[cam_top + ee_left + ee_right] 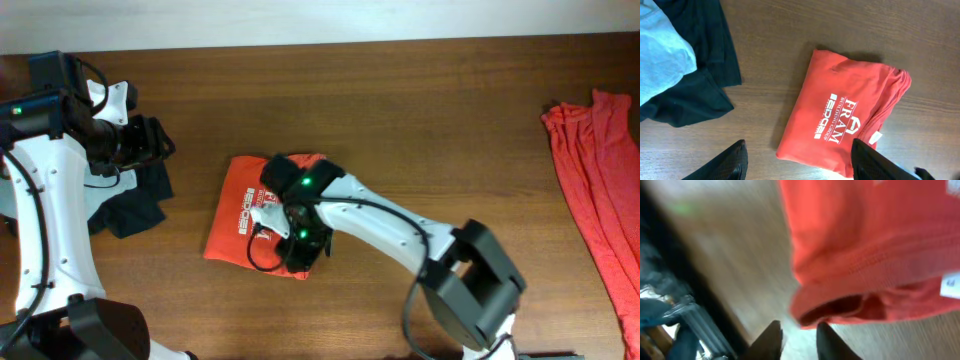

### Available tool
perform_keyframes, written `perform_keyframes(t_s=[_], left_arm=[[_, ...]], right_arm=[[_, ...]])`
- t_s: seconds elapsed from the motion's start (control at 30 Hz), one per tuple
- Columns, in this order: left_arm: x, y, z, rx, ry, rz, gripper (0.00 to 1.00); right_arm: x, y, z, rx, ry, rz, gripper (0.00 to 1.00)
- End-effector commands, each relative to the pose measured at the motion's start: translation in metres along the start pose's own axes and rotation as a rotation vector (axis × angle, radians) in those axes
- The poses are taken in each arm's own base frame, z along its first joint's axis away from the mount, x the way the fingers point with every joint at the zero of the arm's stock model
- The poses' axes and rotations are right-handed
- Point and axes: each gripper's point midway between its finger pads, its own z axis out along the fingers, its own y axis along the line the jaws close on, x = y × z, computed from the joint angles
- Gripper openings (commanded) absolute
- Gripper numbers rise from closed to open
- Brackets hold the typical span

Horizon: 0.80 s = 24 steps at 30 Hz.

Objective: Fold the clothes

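Observation:
The clothes, an orange-red T-shirt [240,215], lie folded into a rectangle on the table, white lettering up. In the left wrist view the shirt [840,110] lies ahead of my left gripper [800,165], which is open, off the cloth and empty. That gripper [160,145] hovers at the far left over dark garments. My right gripper [300,250] is over the shirt's near right corner. In its wrist view the right gripper [799,339] stands a little open with bare table between the fingers, right at the shirt's [875,245] folded edge. A white tag [951,285] shows there.
Dark navy garments [700,75] and a pale grey-blue tee [660,55] lie left of the shirt. Another orange-red cloth [600,180] hangs along the table's right edge. Bare wood [420,120] lies between.

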Motion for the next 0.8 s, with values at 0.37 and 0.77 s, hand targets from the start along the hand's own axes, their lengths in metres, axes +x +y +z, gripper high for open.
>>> perform_keyframes(t_s=[0.37,0.77], left_arm=[[-0.003,-0.001,-0.007,-0.004,-0.019,0.017,0.66],[-0.005,-0.001,-0.007,-0.004,-0.025,0.019,0.68]], right_arm=[[0.031,-0.046,0.005,0.065,0.124,0.205,0.27],[0.011,0.022,0.007,-0.216,0.045,-0.009,0.51]])
